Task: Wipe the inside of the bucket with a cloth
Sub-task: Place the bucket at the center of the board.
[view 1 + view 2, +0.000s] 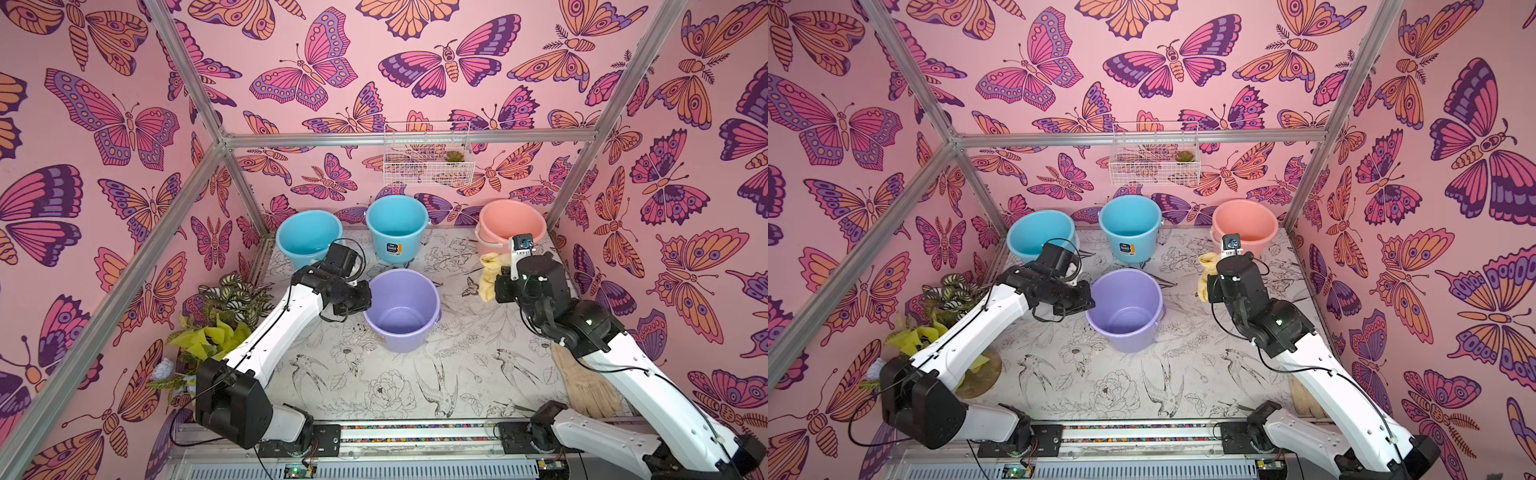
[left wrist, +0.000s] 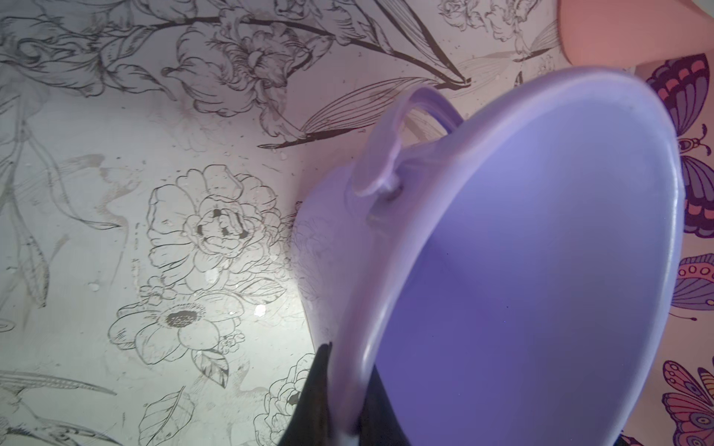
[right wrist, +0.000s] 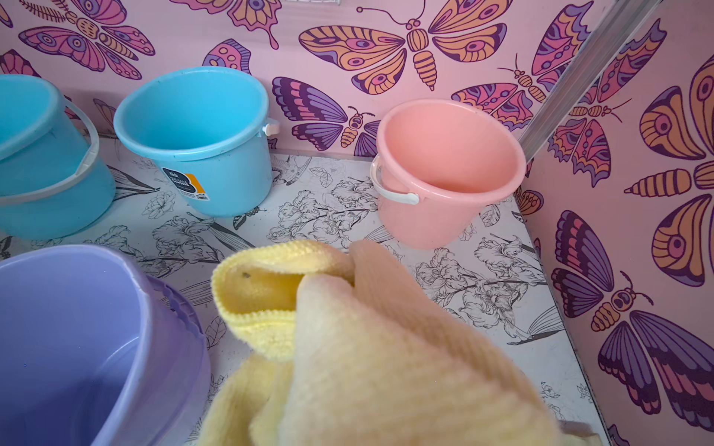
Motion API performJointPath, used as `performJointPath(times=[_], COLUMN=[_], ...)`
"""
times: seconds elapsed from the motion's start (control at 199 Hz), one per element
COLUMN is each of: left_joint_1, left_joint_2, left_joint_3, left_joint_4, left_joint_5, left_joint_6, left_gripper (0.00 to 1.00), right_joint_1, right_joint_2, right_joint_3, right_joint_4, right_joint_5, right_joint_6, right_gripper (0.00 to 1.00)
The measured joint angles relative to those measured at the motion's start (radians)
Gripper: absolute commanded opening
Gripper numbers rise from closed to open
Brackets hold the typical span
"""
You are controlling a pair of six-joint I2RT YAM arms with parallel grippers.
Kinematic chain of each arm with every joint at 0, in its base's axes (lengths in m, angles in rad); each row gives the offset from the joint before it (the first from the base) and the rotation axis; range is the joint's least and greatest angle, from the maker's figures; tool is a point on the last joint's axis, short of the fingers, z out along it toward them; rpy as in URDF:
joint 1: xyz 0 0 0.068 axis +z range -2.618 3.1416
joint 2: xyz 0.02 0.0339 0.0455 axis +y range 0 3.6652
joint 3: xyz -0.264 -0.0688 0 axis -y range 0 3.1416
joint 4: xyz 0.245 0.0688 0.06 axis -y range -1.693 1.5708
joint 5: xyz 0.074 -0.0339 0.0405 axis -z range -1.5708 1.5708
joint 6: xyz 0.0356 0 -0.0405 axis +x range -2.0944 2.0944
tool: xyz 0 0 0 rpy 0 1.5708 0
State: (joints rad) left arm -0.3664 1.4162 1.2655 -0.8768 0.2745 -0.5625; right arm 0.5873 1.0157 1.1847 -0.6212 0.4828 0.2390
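We are working over a tabletop (image 1: 374, 374) printed with black-line flowers and birds, boxed in by pink butterfly wallpaper (image 1: 332, 62). Our left fingers (image 2: 313, 401) are pinching the rim of the lavender bucket (image 1: 399, 340) standing mid-tabletop. Our right fingers, hidden in the yellow cloth (image 1: 487, 274), are gripping it near the pink bucket (image 1: 511, 220).

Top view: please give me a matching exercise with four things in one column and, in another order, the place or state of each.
1. purple bucket
2. cloth
3. pink bucket
4. wire basket

a. hangs on the back wall
b. far right corner of the table
c. rim pinched by the left gripper
d. bunched up, right of the purple bucket

Pairs: 1-c, 2-d, 3-b, 4-a
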Motion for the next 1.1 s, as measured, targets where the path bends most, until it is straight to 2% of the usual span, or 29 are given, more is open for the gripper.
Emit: performJointPath(times=[0.11, 0.346, 0.598, 0.828, 1.105], left_joint_1=[0.085, 0.33, 0.566, 0.641, 0.65], left_joint_2=[-0.025, -0.1, -0.109, -0.084, -0.046], left_joint_3=[-0.002, -0.015, -0.039, -0.043, -0.043], left_joint_4=[-0.039, -0.106, -0.148, -0.151, -0.149], left_joint_5=[-0.001, -0.004, 0.023, 0.024, 0.041], left_joint_6=[0.013, 0.046, 0.092, 0.127, 0.151], left_gripper=[0.0, 0.0, 0.0, 0.0, 0.0], right_joint_1=[-0.01, -0.019, -0.025, -0.035, -0.04], right_joint_2=[0.0, 0.0, 0.006, 0.018, 0.019], right_joint_3=[0.0, 0.0, 0.0, 0.0, -0.002], right_joint_4=[-0.005, -0.013, -0.019, -0.019, -0.018], right_joint_5=[-0.007, -0.014, -0.032, -0.04, -0.051], right_joint_6=[-0.001, -0.003, -0.004, -0.004, -0.003], right_gripper=[0.0, 0.0, 0.0, 0.0, 0.0])
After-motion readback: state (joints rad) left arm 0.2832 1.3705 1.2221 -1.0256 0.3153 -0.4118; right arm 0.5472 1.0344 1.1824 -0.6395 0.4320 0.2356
